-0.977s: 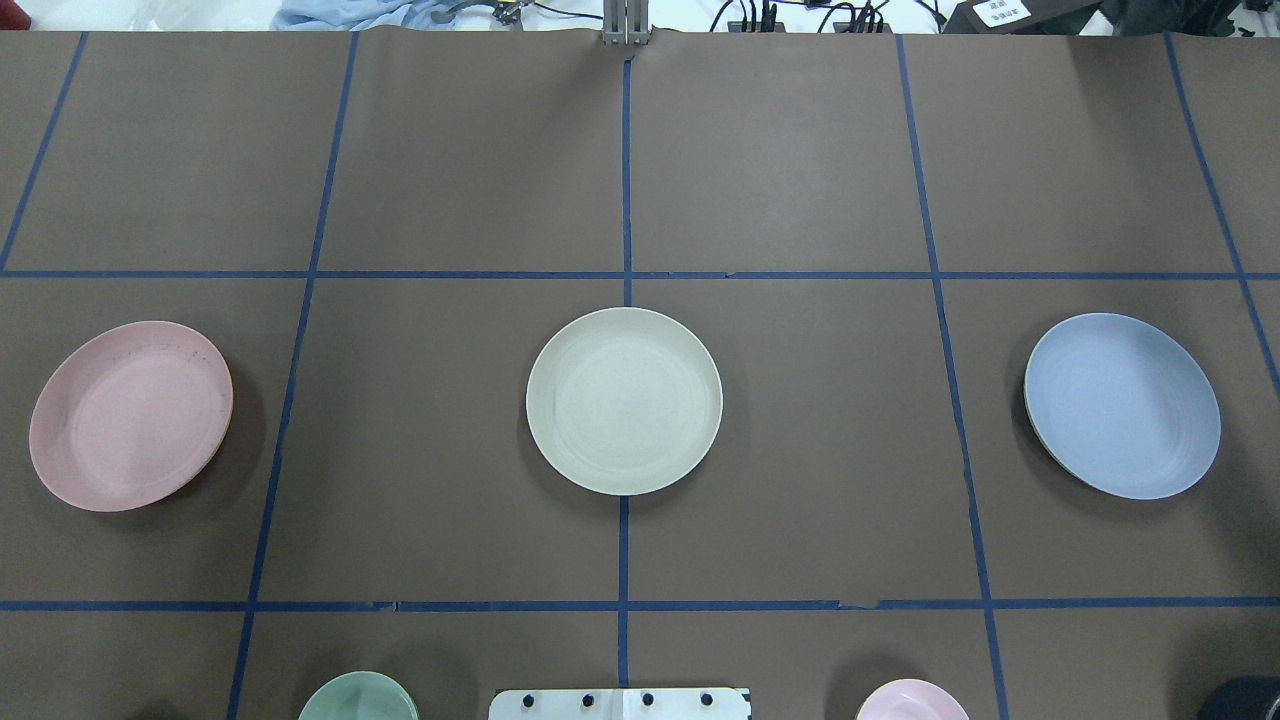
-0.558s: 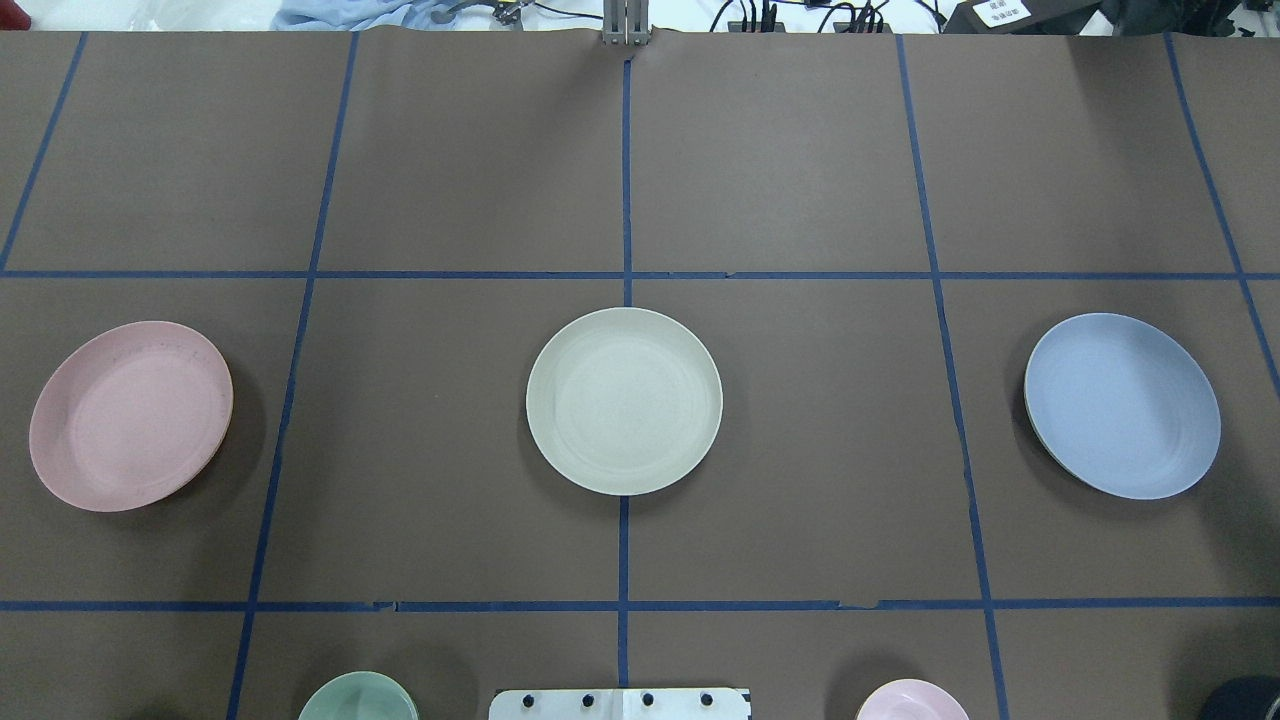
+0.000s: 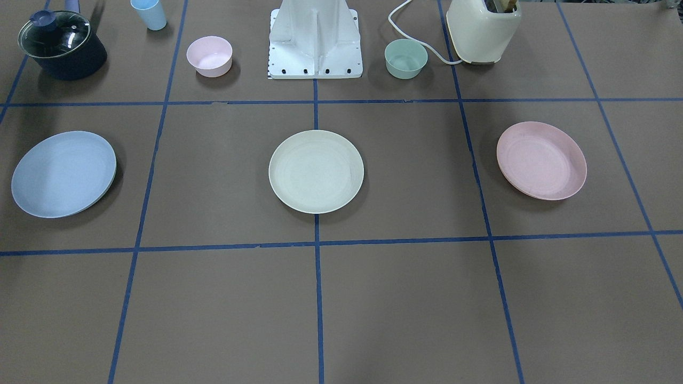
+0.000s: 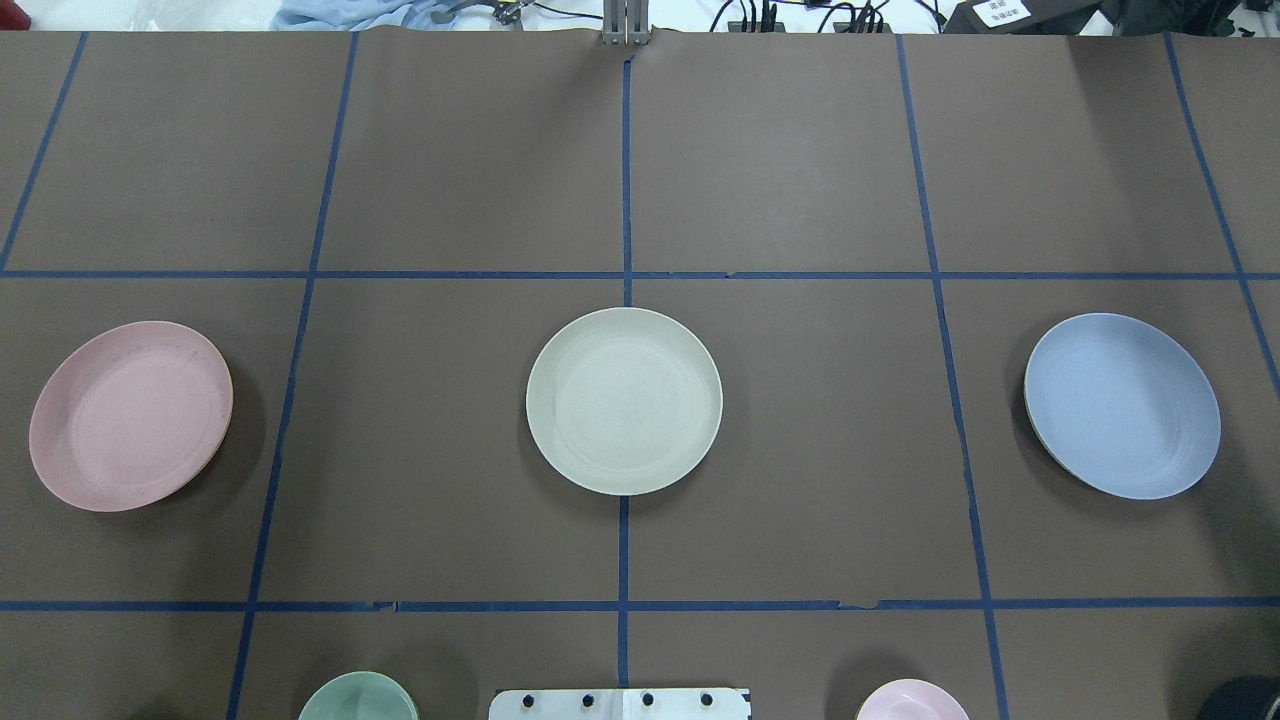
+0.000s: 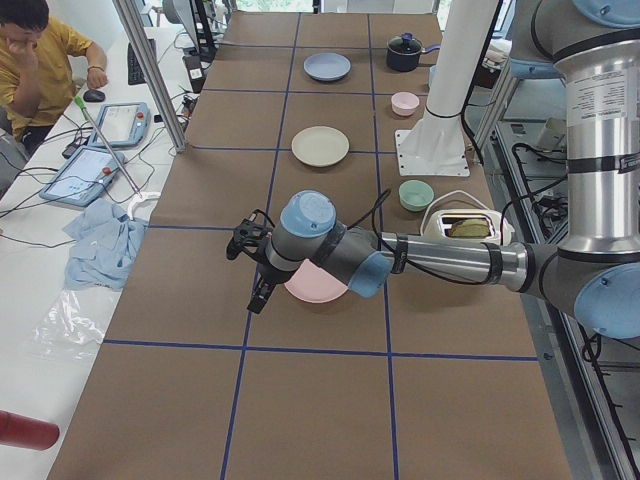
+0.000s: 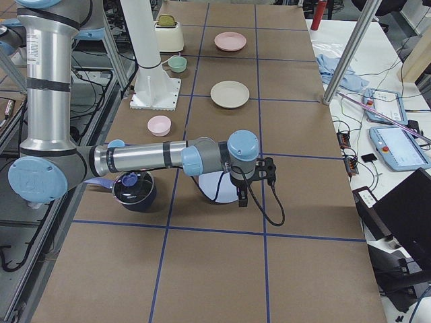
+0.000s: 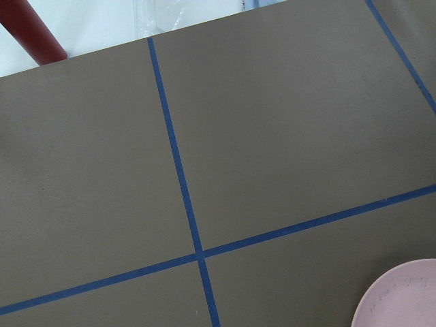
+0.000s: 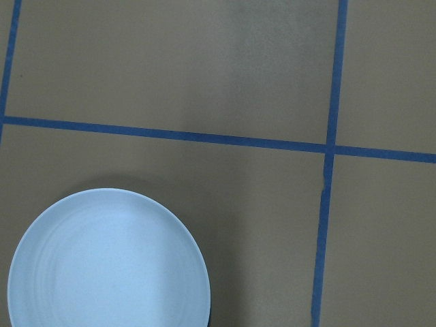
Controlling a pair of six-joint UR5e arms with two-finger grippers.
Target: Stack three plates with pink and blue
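Three plates lie apart in a row on the brown table. The cream-white plate (image 4: 624, 400) is in the middle. The pale pink plate (image 4: 130, 415) is at the left and the pale blue plate (image 4: 1122, 405) at the right. My left gripper (image 5: 258, 298) hangs above the pink plate's (image 5: 318, 288) far rim and shows only in the exterior left view. My right gripper (image 6: 242, 196) hangs above the blue plate (image 6: 217, 186) and shows only in the exterior right view. Both grippers are open. The wrist views show only part of the pink plate (image 7: 402, 296) and the blue plate (image 8: 105, 262).
Near the robot base (image 3: 315, 40) stand a small green bowl (image 3: 405, 58), a small pink bowl (image 3: 209, 55), a cream toaster (image 3: 483, 29), a dark lidded pot (image 3: 61, 45) and a light blue cup (image 3: 149, 13). Blue tape lines divide the table into squares.
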